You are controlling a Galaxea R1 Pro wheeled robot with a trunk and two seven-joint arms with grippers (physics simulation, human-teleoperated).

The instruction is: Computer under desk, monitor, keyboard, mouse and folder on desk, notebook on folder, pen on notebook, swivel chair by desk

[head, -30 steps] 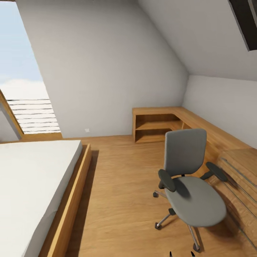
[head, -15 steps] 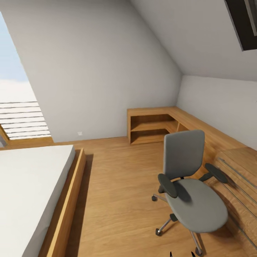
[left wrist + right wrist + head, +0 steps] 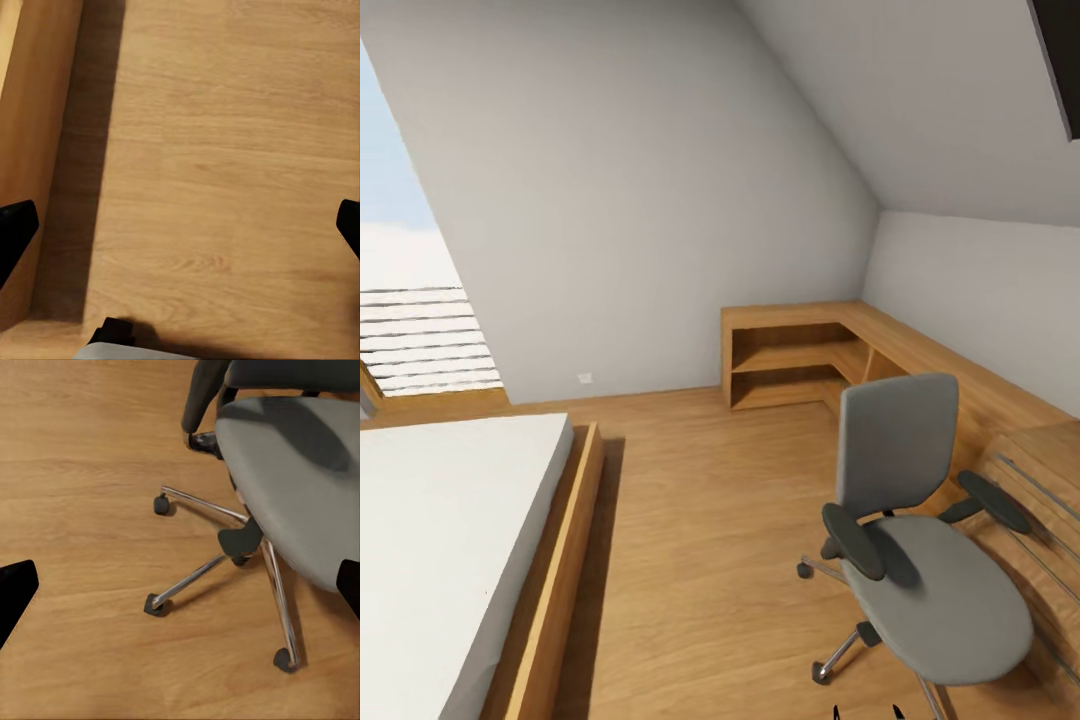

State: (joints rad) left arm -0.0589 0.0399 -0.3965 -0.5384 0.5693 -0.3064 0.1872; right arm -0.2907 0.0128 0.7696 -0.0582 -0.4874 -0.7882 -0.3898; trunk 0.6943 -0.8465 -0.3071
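Seen from the head camera, an attic bedroom with sloped white walls and a light wood floor. The swivel chair [image 3: 925,560] stands at lower right with its grey seat bare: no blue folder lies on it as far as this angle shows. Behind the chair a low wooden shelf unit [image 3: 790,360] runs along the back wall into the corner and continues down the right wall. A bed [image 3: 450,540] with a white mattress and a wooden frame fills the lower left, and a bright window [image 3: 410,290] sits at far left. Two small dark tips poke up at the bottom edge, too little to read. In the left wrist camera, the left gripper [image 3: 180,232] hangs over bare floor beside a wooden panel, its two black fingertips at opposite edges of the picture, spread wide with nothing between them. In the right wrist camera, the right gripper [image 3: 180,592] is likewise spread apart and empty, looking down on the chair's chrome star base, black casters and the front of the grey seat. Judging progress: the chair stands beside the wooden shelving rather than a black-topped desk, so positioning it appears to remain; how the other items stand cannot be told.
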